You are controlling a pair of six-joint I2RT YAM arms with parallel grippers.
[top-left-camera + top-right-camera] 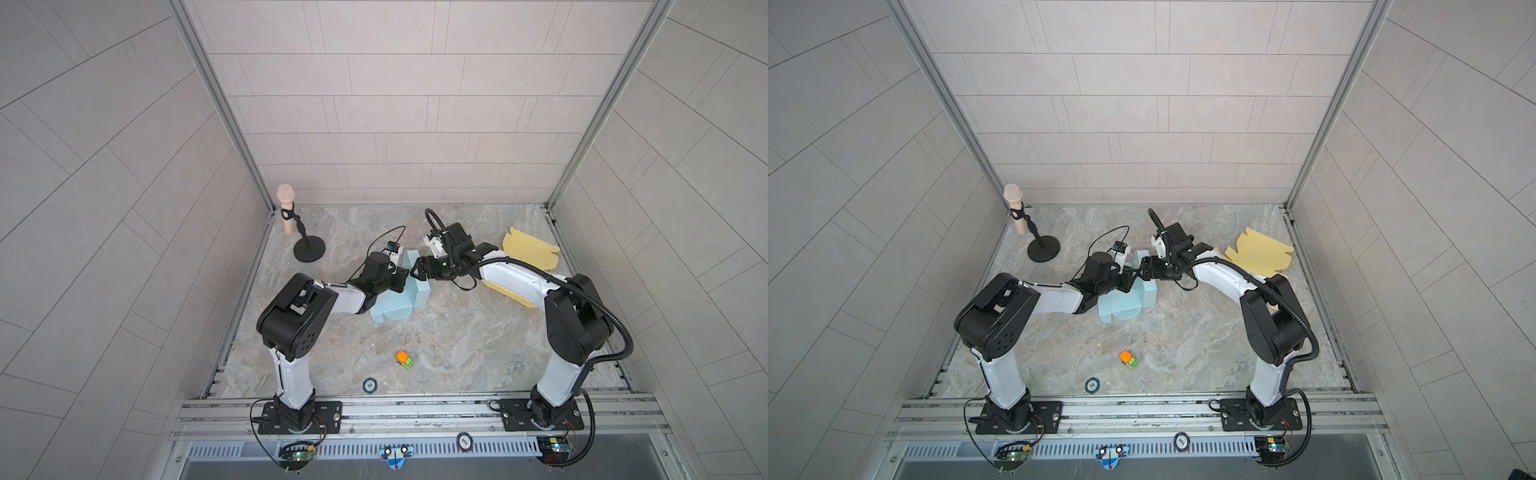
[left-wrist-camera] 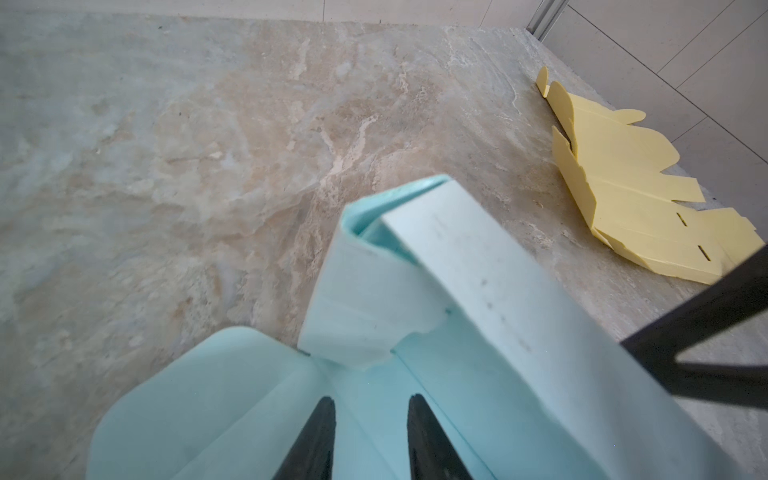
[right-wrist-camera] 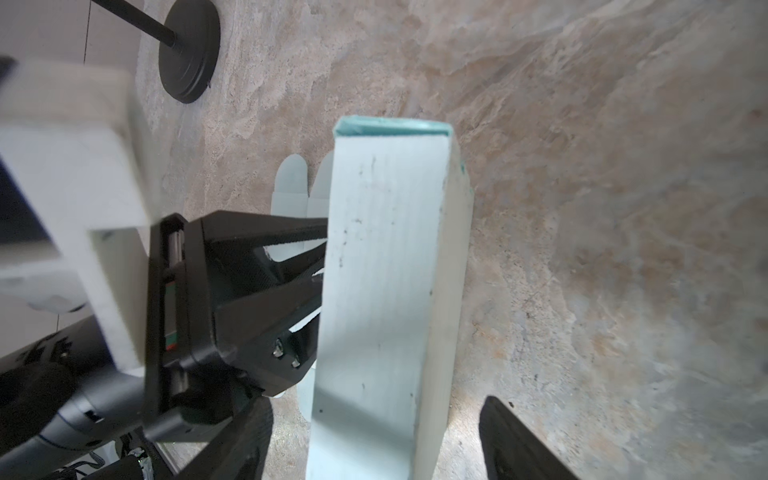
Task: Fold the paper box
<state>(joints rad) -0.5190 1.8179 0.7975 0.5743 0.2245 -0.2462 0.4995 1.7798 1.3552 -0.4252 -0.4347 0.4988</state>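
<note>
We see the pale blue paper box half folded at the middle of the table, with one wall standing upright along its right side. Our left gripper reaches over the box floor, its fingers a little apart with nothing between them. Our right gripper stands wide open astride the upright wall, touching neither face. A flat yellow sheet lies at the far right, and a microphone stands at the far left.
</note>
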